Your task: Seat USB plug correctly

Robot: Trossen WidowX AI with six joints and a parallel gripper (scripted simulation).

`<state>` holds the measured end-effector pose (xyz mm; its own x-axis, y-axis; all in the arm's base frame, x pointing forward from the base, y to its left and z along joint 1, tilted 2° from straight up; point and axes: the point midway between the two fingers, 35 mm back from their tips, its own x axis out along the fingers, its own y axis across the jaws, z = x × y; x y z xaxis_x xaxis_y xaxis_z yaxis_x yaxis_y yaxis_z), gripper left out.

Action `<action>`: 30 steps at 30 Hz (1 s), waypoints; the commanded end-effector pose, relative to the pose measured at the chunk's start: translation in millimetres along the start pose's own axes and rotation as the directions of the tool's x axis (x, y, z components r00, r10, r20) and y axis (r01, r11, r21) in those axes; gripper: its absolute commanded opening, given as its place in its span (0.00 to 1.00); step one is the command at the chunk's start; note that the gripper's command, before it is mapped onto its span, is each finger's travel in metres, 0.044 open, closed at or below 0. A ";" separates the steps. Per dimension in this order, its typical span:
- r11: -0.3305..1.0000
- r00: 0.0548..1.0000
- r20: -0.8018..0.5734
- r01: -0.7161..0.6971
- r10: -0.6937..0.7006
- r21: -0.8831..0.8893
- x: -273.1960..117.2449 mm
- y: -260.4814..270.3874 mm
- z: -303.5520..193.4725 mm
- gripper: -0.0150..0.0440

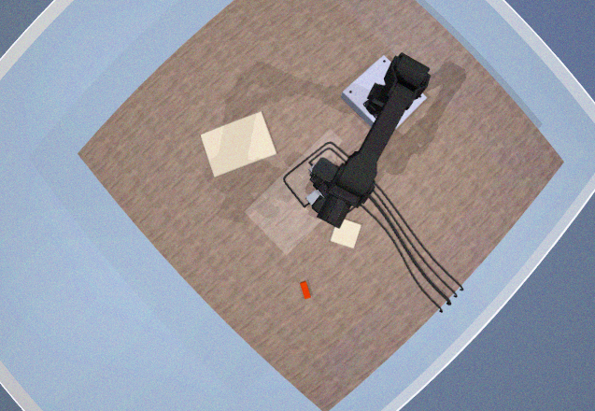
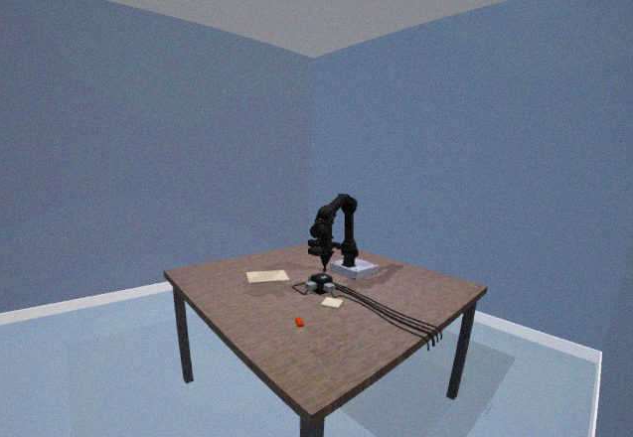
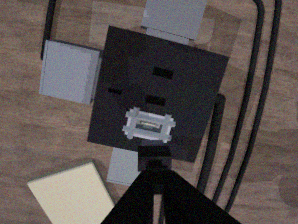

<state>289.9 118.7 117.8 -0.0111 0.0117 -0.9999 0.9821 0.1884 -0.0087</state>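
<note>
The black power cube stands on the table; the arm hides most of it in the top view. A light grey raised frame surrounds the USB socket on its top. The socket opening is visible with no plug in it. My gripper points down just above the cube, shut on the small dark USB plug. In the wrist view the plug appears beside the socket frame, apart from it. Its height above the cube and which way round it faces cannot be told.
Grey plugs stick out of the cube's sides. Black cables run to the table edge. A small cream pad, a larger cream sheet and an orange block lie nearby.
</note>
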 end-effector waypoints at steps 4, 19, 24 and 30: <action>0.985 1.000 0.000 0.001 -0.001 0.170 0.4 -0.1 0.0 0.25; 0.965 1.000 0.000 0.001 -0.001 0.262 0.4 -0.1 0.0 0.25; 0.967 1.000 0.000 -0.001 0.001 0.256 0.3 0.1 0.1 0.25; 0.967 1.000 0.000 -0.001 0.001 0.254 1.0 0.2 0.2 0.25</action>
<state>290.1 118.6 117.6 -0.0104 0.0115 -0.9999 0.9975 -0.0698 -0.0112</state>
